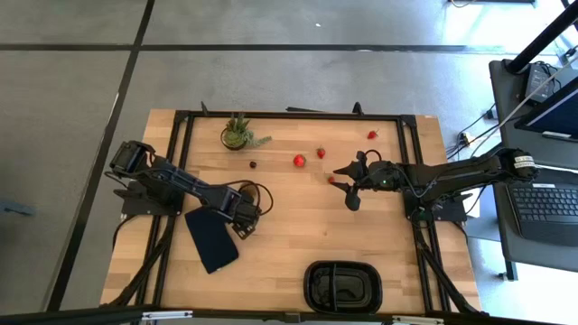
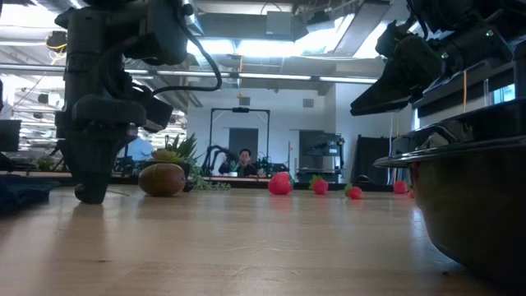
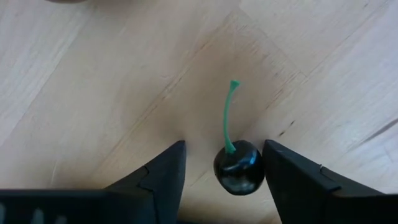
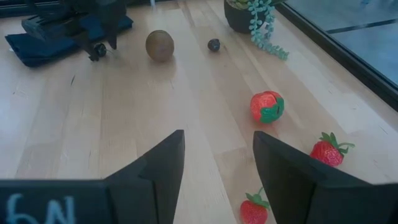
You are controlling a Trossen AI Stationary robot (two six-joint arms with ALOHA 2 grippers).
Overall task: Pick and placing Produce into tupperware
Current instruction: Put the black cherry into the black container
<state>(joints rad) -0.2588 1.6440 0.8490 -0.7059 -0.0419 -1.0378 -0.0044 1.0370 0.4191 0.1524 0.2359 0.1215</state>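
Dark cherry (image 3: 238,171) with green stem on the bare table (image 1: 307,226), left of centre, sitting between the left gripper (image 3: 224,171) fingers: one finger touching its side, the other just clear. Spread around the cherry, not yet pinching. Step in hand judged as the grasp on this first small piece. Next move likely calls for finishing the pinch on the cherry's body rather than the thin stem; round and glossy, so could roll or squirt out if squeezed off-centre. Then a lift and a carry to the black tupperware (image 1: 343,285), well apart at the near edge of the table, nothing seen inside it.

Brown kiwi (image 4: 160,45) just beside the left gripper in the low view. Navy slab (image 1: 211,239) next to that arm. Small dark berry (image 4: 214,45) near the potted plant (image 1: 237,134) at the far edge. Red strawberries still loose on the table: one round with green patch (image 4: 267,106), one (image 4: 329,151) toward the right edge, one (image 4: 254,210) nearly under the right gripper (image 4: 217,165). Right gripper hovering over the centre-right of the table, fingers spread, holding nothing.
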